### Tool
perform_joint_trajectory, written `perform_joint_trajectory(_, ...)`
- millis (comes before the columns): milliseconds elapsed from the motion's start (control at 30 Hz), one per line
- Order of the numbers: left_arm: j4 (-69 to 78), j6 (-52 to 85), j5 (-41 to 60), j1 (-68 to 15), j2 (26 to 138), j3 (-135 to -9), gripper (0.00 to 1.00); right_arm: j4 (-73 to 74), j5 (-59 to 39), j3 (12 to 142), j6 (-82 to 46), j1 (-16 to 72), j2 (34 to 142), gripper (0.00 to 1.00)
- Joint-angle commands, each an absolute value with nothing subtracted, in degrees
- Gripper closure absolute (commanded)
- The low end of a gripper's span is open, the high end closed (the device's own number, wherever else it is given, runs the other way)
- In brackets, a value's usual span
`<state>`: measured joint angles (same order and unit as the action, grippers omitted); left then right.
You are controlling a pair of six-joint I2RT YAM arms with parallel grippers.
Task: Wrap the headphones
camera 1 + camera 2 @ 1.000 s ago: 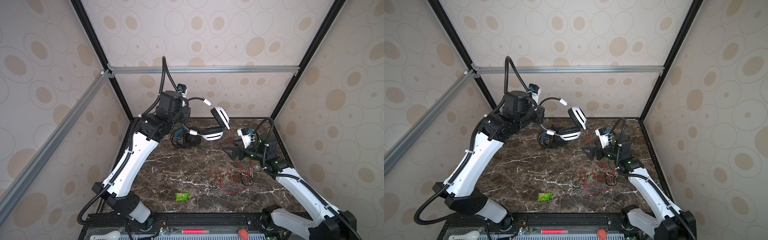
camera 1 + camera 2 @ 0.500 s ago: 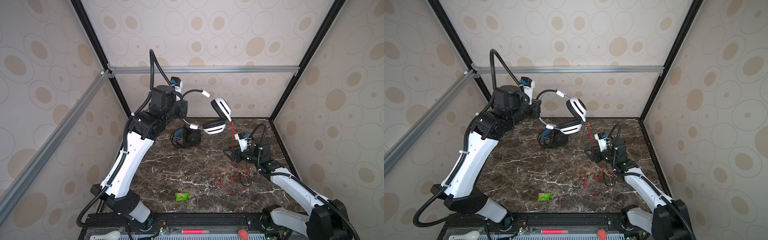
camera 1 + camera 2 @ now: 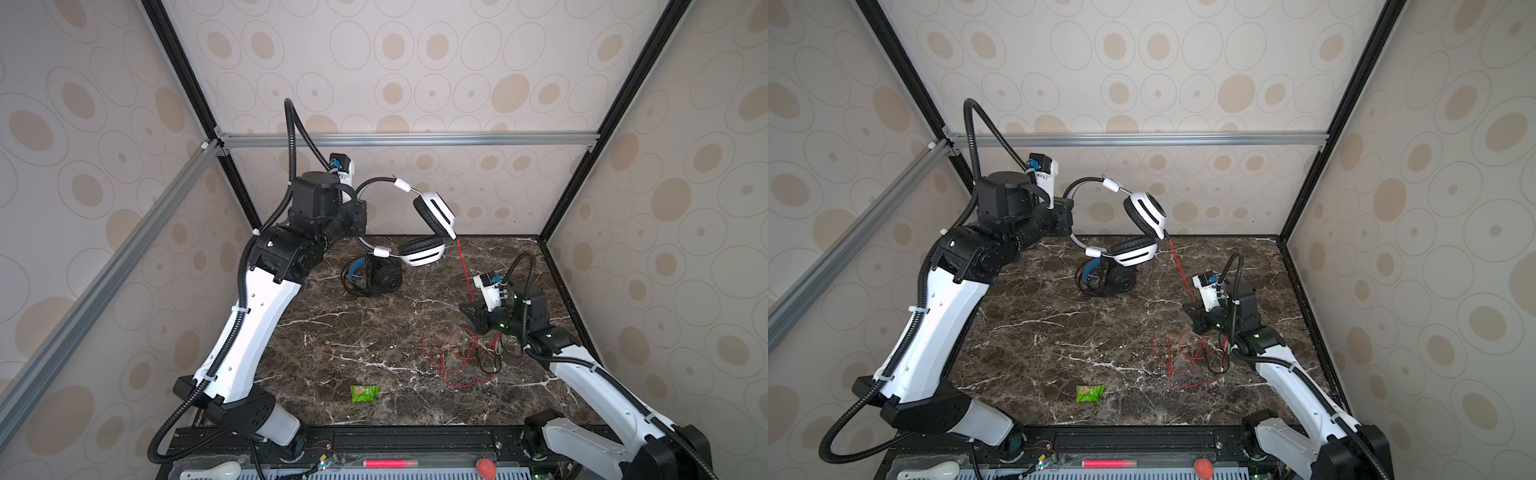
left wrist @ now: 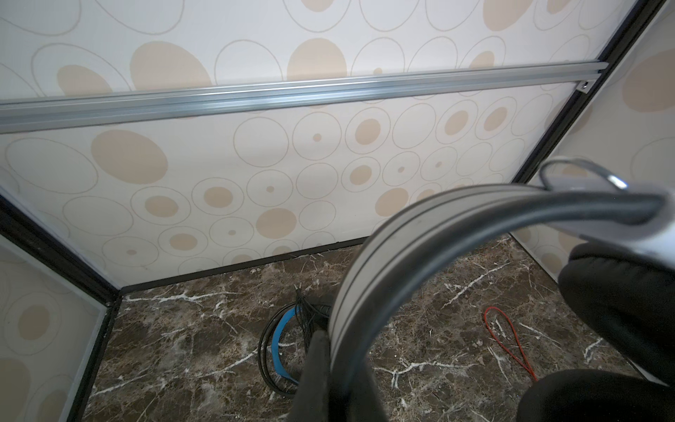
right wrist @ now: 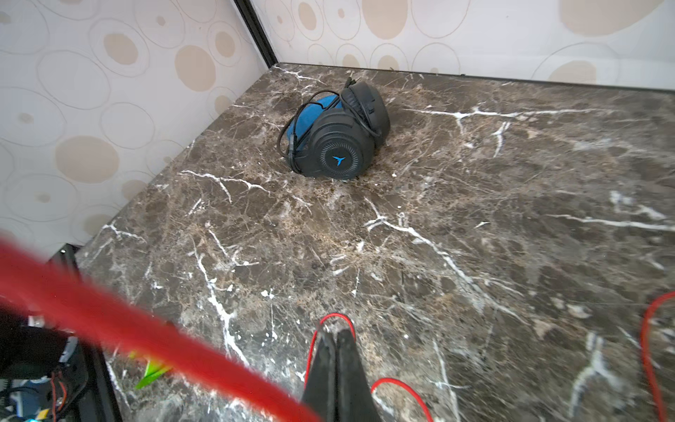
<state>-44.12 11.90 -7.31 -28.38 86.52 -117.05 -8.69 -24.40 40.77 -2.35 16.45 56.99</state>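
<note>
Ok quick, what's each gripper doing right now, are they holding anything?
Left gripper: closed on the headband of the white headphones, held in the air.
Right gripper: closed, pinching the red cable.

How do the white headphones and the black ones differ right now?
The white headphones hang in the air, headband clamped by the left gripper; the black headphones lie on the marble table. The white pair's red cable trails loose, pinched by the right gripper; the black pair's black cable is bundled around it. Both are wired over-ear sets.
</note>
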Motion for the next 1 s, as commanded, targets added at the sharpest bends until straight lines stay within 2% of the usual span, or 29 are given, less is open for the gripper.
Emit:
perform_joint_trajectory(0, -37.33, 14.09, -8.04, -27.75, 83.56, -114.7, 1.0, -21.4, -15.23, 46.78, 7.75, 17.51, 53.13, 1.0)
perform_joint_trajectory(167, -35.69, 12.99, -8.06, -27.74, 82.19, -108.37, 1.0, -37.0, 0.41, 60.4, 24.2, 25.37, 54.94, 1.0)
perform_joint_trajectory(333, -33.77, 12.04, -7.15, -27.72, 81.1, -103.15, 1.0, -41.96, 5.42, 71.57, 30.97, 31.94, 57.6, 1.0)
perform_joint_trajectory(567, -31.7, 10.02, -3.58, -27.86, 79.41, -96.53, 1.0, -45.56, 13.79, 83.89, 34.67, 42.19, 64.56, 1.0)
perform_joint_trajectory(733, -30.81, 7.87, -0.07, -27.91, 77.06, -90.58, 1.0, -48.11, 16.33, 93.04, 34.91, 42.99, 71.14, 1.0)
perform_joint_trajectory(967, -28.28, 6.55, 12.12, -29.41, 75.76, -86.2, 1.0, -50.5, 20.26, 103.16, 33.64, 43.05, 80.9, 1.0)
